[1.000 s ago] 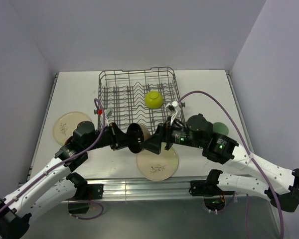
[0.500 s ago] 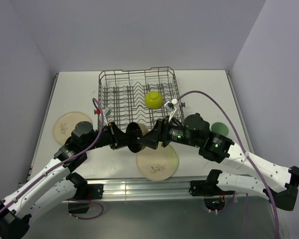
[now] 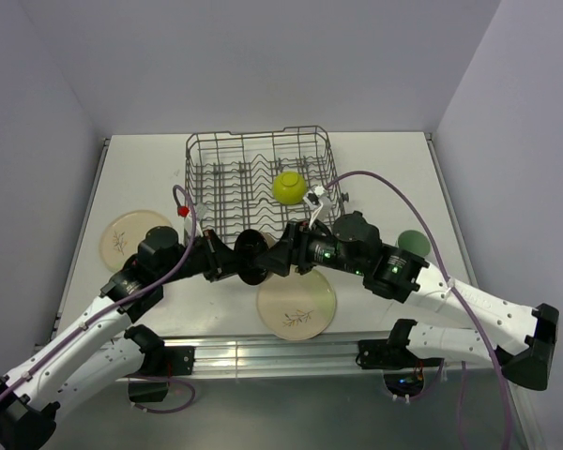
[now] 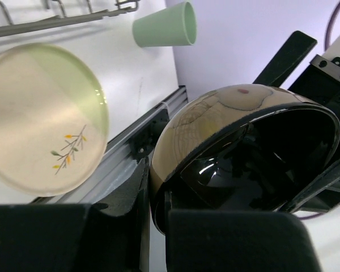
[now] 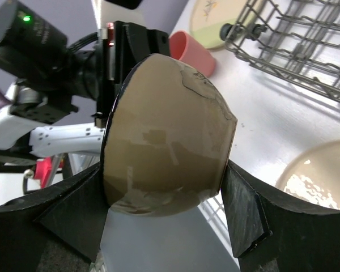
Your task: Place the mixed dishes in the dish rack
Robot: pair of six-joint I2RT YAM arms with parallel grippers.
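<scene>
Dish rack (image 3: 225, 173) is sitting far-centre on the table (image 3: 375, 159), lime-green bowl (image 3: 289, 187) inside. Black bowl (image 3: 251, 255) is hanging just before it (tipped on edge), left gripper (image 3: 233, 261) clamping its rim, right gripper (image 3: 280, 257) fingers (image 5: 243, 209) straddling it, one over the mouth, one behind the base; whether they are pressing, I cannot tell.

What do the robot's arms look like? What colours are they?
The left arm and right arm have white shells with round black joints. A purple cable loops along each. The left one carries a small red tag and a green light. The fingers are black wedges.
</scene>
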